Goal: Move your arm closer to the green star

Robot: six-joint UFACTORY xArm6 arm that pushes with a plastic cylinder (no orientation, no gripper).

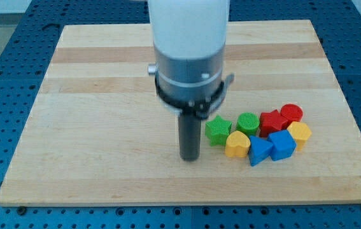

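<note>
The green star (218, 130) lies on the wooden board, at the left end of a tight cluster of blocks right of the view's centre. My tip (189, 158) rests on the board just left of and slightly below the green star, a small gap apart. Right of the star sit a green cylinder (247, 122), a yellow heart (237, 144), a blue triangular block (259, 151), a blue cube-like block (282, 144), a red star (271, 121), a red cylinder (291, 113) and a yellow hexagonal block (300, 133).
The wooden board (104, 127) lies on a blue perforated table (2, 63). The arm's wide grey and white body (190, 51) hangs over the board's upper middle and hides what is behind it.
</note>
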